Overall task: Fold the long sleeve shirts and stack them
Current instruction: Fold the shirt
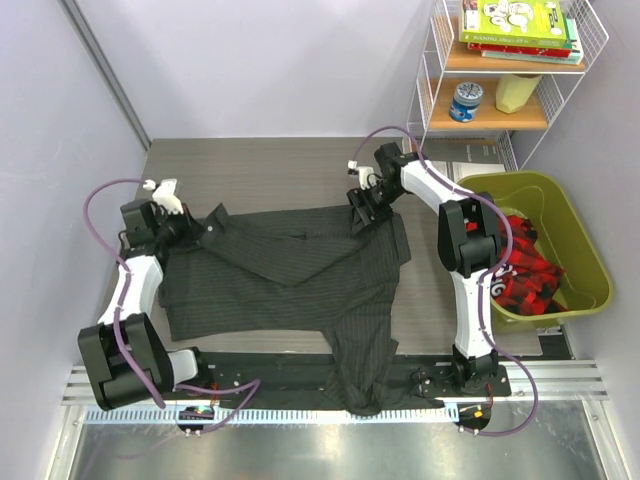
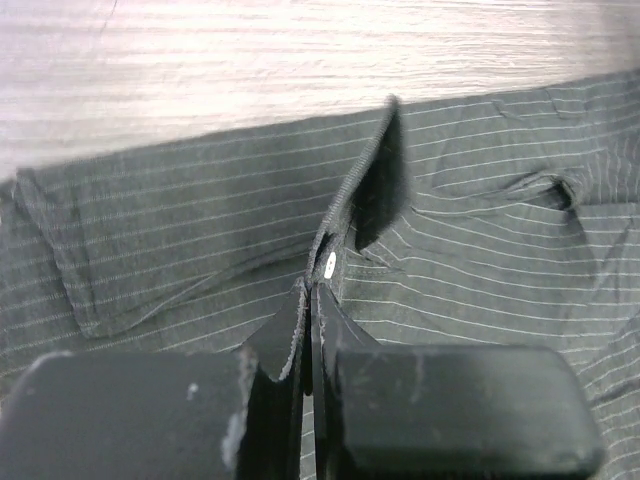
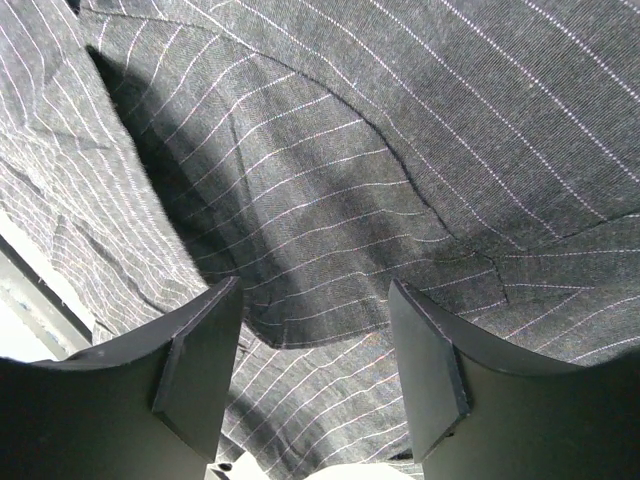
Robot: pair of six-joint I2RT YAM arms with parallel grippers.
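A dark pinstriped long sleeve shirt [image 1: 290, 275] lies spread on the table, one sleeve hanging over the near edge. My left gripper [image 1: 192, 228] is shut on a raised fold of the shirt's left edge; in the left wrist view the cloth [image 2: 350, 200] stands up pinched between the jaws [image 2: 310, 300]. My right gripper [image 1: 366, 212] is open just above the shirt's far right corner; in the right wrist view the striped cloth [image 3: 330, 200] fills the space between the spread fingers [image 3: 315, 350], with a cloth edge lying between them.
A green bin [image 1: 535, 245] with red-black cloth stands right of the table. A wire shelf [image 1: 510, 70] with books, a tin and a yellow item stands at the far right. A metal rail [image 1: 320, 385] runs along the near edge.
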